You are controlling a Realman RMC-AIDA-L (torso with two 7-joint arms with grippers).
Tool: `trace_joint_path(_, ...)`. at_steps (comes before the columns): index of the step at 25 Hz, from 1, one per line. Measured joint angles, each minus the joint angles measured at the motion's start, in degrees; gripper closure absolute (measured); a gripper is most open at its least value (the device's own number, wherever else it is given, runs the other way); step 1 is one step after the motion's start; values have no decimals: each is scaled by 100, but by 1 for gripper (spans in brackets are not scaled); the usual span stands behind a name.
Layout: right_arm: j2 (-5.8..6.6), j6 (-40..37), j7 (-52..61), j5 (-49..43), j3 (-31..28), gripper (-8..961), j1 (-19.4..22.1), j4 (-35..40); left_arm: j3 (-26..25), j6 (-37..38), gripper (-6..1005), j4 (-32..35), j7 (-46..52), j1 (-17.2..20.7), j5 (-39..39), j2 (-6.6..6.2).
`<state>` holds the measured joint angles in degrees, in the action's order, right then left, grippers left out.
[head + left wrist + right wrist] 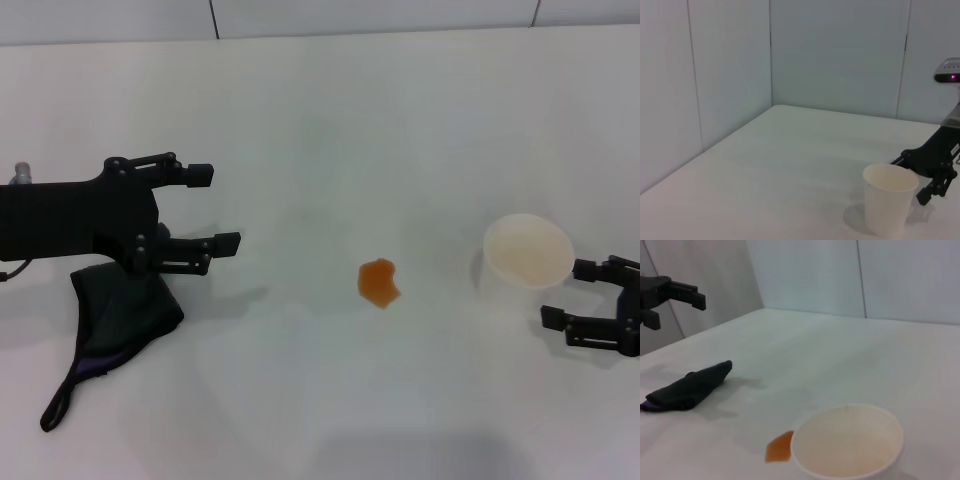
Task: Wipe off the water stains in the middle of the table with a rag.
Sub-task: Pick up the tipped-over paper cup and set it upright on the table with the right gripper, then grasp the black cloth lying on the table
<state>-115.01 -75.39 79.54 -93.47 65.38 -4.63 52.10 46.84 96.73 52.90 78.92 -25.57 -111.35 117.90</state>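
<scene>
The rag (125,320) lies crumpled at the table's (320,110) 8 o'clock, long axis running 1-to-7 o'clock, loop strap nearest; the left hand (215,208) hovers above it, fingers apart, empty.

table (320,120): plain white, no pattern
water stains (379,282): orange-amber blotch, centre of the head view
rag (120,315): black with a thin purple edge, lower left
paper cup (528,252): white, pale cream inside, right side
left gripper (222,208): black, left side
right gripper (565,295): black, lower right edge
walls (840,55): pale grey-blue panels
</scene>
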Motion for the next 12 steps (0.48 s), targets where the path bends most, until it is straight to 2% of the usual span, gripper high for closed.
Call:
trace_joint_path(5,0,-247,159,2,-132,99,213,377,0,-2,119,0,0,0,1,-6)
trace_joint_path(12,-29,-846,228,69,-619,102,415,864,0,-32,119,0,0,0,5,-8)
